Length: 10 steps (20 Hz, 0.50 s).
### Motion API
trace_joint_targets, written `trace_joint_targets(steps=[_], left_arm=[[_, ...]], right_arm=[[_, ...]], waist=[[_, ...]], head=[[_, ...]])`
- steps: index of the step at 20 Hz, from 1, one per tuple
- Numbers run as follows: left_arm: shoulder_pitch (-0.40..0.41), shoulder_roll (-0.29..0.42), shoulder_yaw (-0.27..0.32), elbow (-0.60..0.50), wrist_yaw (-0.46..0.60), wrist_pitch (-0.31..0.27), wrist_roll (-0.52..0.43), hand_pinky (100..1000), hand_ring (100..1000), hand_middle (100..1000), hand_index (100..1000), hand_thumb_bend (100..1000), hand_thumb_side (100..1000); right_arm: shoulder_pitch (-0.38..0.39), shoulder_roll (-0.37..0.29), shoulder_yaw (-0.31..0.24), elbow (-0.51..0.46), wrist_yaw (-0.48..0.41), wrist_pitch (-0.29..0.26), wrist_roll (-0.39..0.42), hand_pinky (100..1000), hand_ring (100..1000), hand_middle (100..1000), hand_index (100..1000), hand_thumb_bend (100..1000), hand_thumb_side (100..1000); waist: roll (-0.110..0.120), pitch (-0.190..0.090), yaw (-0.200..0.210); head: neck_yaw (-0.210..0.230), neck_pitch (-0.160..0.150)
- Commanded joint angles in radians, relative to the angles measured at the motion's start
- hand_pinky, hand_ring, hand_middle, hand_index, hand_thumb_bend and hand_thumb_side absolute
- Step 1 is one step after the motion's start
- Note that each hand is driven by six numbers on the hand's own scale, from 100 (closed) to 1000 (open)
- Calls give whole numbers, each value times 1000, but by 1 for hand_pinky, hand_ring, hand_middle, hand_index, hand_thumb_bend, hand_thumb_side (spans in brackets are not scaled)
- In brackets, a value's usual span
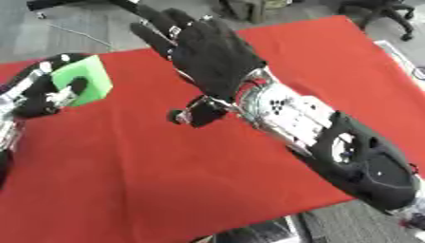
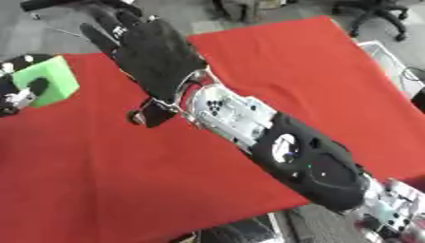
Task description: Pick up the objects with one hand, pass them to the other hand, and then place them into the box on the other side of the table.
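Surface [image 1: 166, 166]: plain red. Block [image 1: 87, 78]: bright green. Right hand [image 1: 212, 52]: black. Left hand [image 1: 37, 97]: black, silver joints.

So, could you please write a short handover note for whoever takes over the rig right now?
Left hand: at the left edge, fingers curled round the green block, held above the red tablecloth.
Right hand: open, fingers straight, stretched across the middle of the table, apart from the block and holding nothing.
Done: block picked up by the left hand.
Left: pass the block to the right hand, then place it in the box. No box is clearly in view; only a pale edge shows beyond the cloth's right side.
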<state>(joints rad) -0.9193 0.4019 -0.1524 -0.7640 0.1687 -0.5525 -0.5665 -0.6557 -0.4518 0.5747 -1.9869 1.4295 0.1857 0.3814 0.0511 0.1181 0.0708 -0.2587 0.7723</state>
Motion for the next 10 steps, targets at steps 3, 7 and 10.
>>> trace_joint_targets(steps=[3,7,10], left_arm=[[44,262,201,99,10,-354,-340,625,282,147,436,100,100],[92,400,329,185,-153,-354,-242,598,294,166,455,326,100],[108,436,354,206,-411,-354,-37,593,316,192,478,451,100]], right_arm=[[8,-41,-11,-13,1,11,10,100,874,973,1000,671,428],[18,-50,-14,-13,1,10,17,100,871,967,1000,660,434],[23,-50,-13,-13,-3,14,19,100,860,950,1000,652,438]], waist=[[14,-34,14],[22,-42,17],[19,-45,15]], head=[[213,-2],[366,-2],[381,-2]])
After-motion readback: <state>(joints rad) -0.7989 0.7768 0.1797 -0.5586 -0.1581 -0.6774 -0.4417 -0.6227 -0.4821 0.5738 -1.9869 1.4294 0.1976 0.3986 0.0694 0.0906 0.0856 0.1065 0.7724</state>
